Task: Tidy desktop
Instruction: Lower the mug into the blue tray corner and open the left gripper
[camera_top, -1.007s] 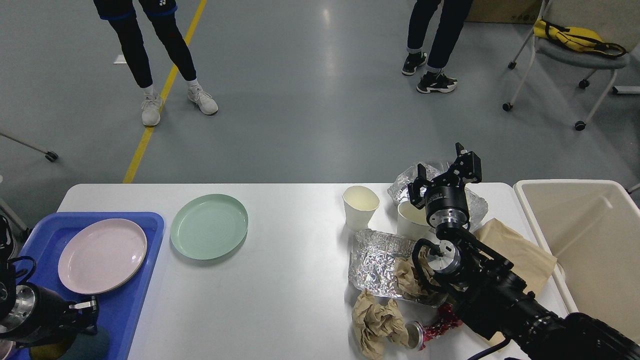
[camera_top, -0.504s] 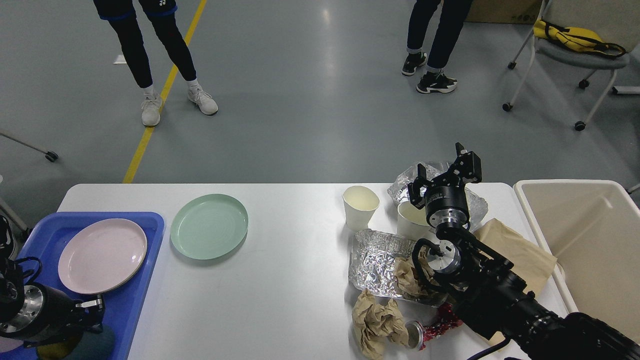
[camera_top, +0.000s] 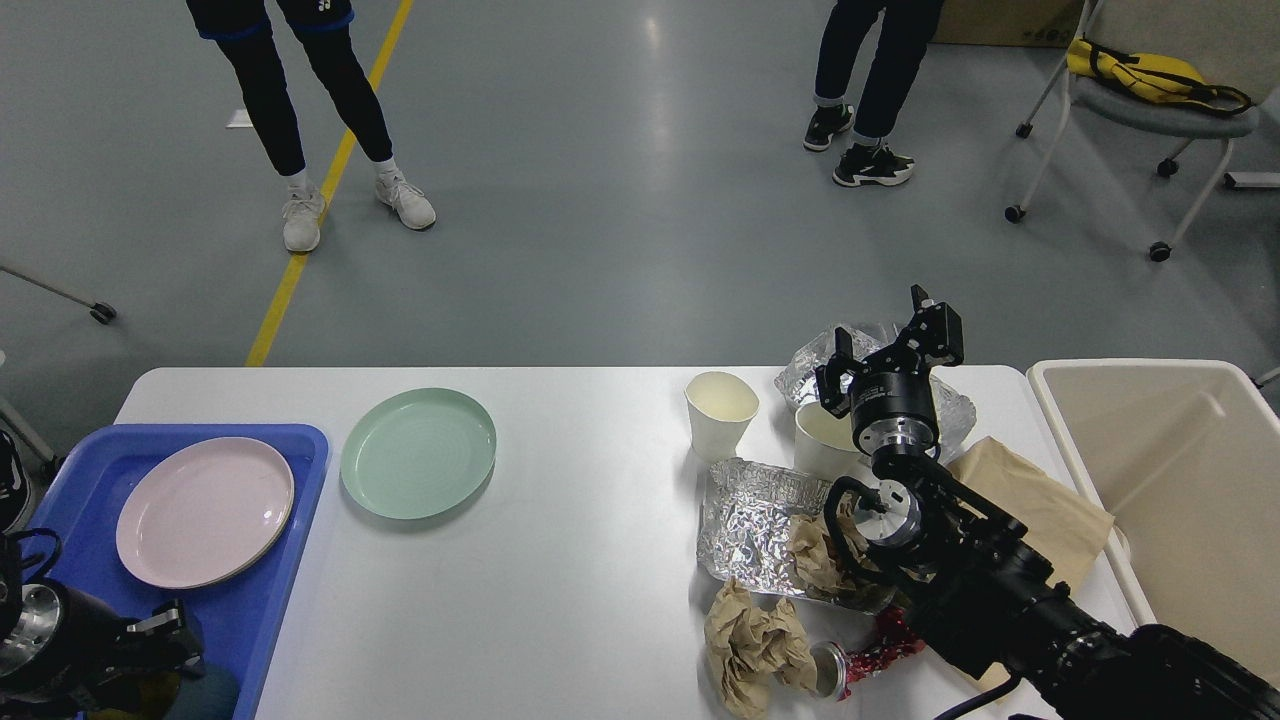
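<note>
The white desktop (camera_top: 580, 560) holds a green plate (camera_top: 418, 452) left of centre and a litter pile on its right side: two paper cups (camera_top: 721, 412), a foil tray (camera_top: 750, 520), crumpled brown paper (camera_top: 755, 640), a crushed red can (camera_top: 860, 660) and a flat brown bag (camera_top: 1030, 500). My right gripper (camera_top: 885, 340) hovers open above the back cup and the crumpled foil (camera_top: 955, 405), with nothing between its fingers. My left gripper (camera_top: 160, 632) is low at the bottom left over the blue tray (camera_top: 290, 450); it is dark and its fingers are hard to tell apart.
A pink plate (camera_top: 204, 510) lies in the blue tray. A beige bin (camera_top: 1180, 480) stands off the table's right end. A dark teal object (camera_top: 205, 692) shows at the bottom edge under my left arm. Two people stand beyond the table, and a wheeled chair is at the far right.
My left arm has sunk down and to the left, toward the bottom corner. The right arm and everything on the table have stayed still.
</note>
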